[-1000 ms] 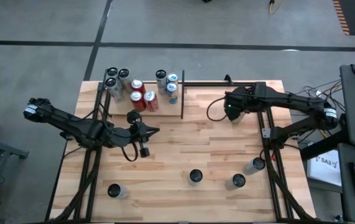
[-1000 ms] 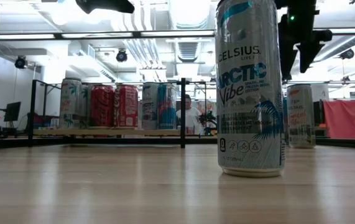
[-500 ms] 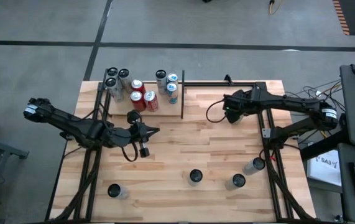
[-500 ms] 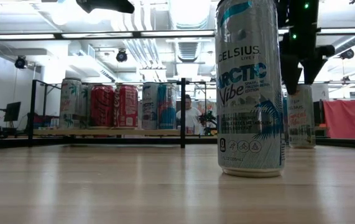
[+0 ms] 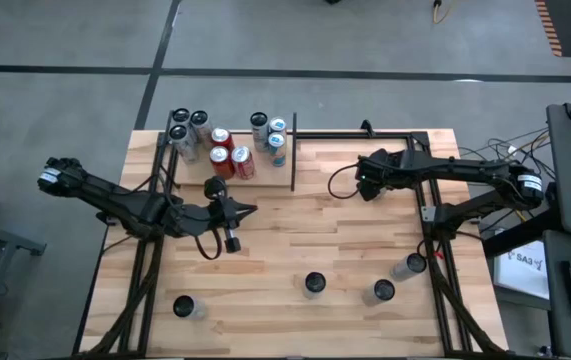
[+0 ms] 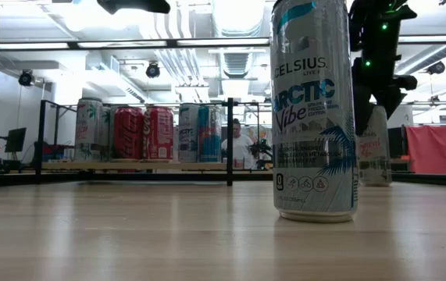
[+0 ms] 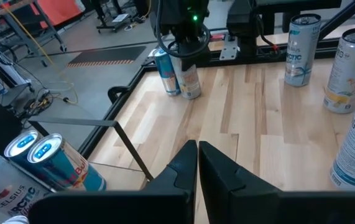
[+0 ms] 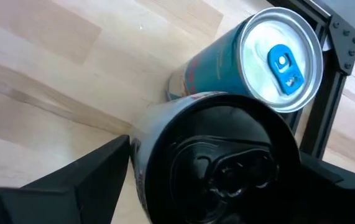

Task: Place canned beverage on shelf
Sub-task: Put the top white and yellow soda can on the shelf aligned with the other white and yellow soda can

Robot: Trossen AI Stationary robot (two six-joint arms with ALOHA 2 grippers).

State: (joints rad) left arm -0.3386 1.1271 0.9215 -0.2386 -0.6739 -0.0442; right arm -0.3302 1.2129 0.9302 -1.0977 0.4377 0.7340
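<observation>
My right gripper (image 5: 365, 183) hangs open over the table's right half, pointing steeply down. Its two fingers stand on either side of the top of a pale, dark-topped can (image 8: 217, 143) that stands upright on the table (image 6: 375, 152). I see no touch. A blue can with a silver top (image 8: 276, 59) stands right beside it. The shelf (image 5: 265, 178), a plywood panel at the far left, carries several red, silver and blue cans (image 5: 230, 155). My left gripper (image 5: 252, 209) is shut and holds nothing, hovering just in front of the shelf.
A bare black metal frame (image 5: 365, 133) runs along the far edge, right of the shelf. Several loose cans stand near the table's front edge (image 5: 183, 306), (image 5: 313, 284), (image 5: 383, 291); one of them fills the low view (image 6: 314, 109). Bare wood lies in the middle.
My right gripper has come down and a little toward the table's left, staying open. Its fingers now reach the level of the pale can's top. The can has moved slightly to the left.
</observation>
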